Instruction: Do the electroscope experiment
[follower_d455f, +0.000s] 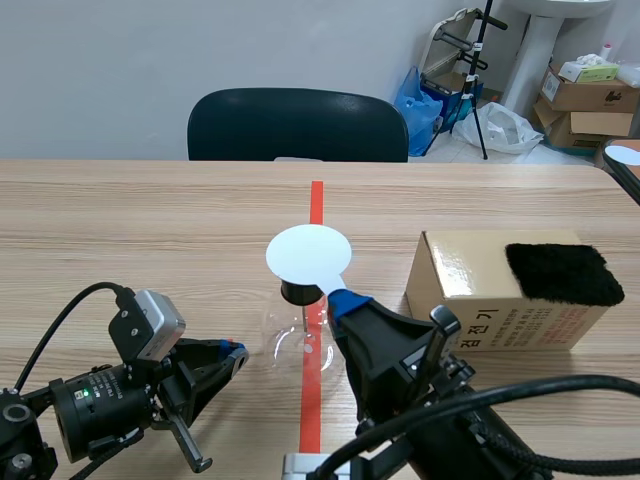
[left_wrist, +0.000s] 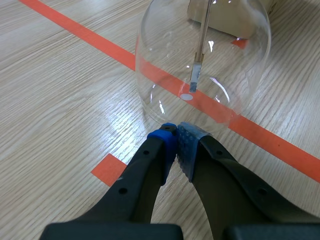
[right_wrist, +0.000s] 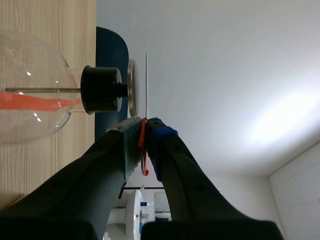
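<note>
Electroscope (follower_d455f: 290, 336) under white disc (follower_d455f: 308, 253) pinched by right fingers (follower_d455f: 346, 300), left fingers (left_wrist: 164, 149) closed beside it, box (follower_d455f: 465, 292) with black cloth (follower_d455f: 562, 273) nearby

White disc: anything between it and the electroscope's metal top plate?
Nothing visible. The right tool holds the white disc just off the metal top plate, with only a thin open gap between them. The left tool is low beside the flask.

Black arms (follower_d455f: 400, 360); left hand (left_wrist: 176, 136) with blue dotted pads (left_wrist: 189, 147); thick black cables (follower_d455f: 560, 384); silver camera (follower_d455f: 150, 320)
</note>
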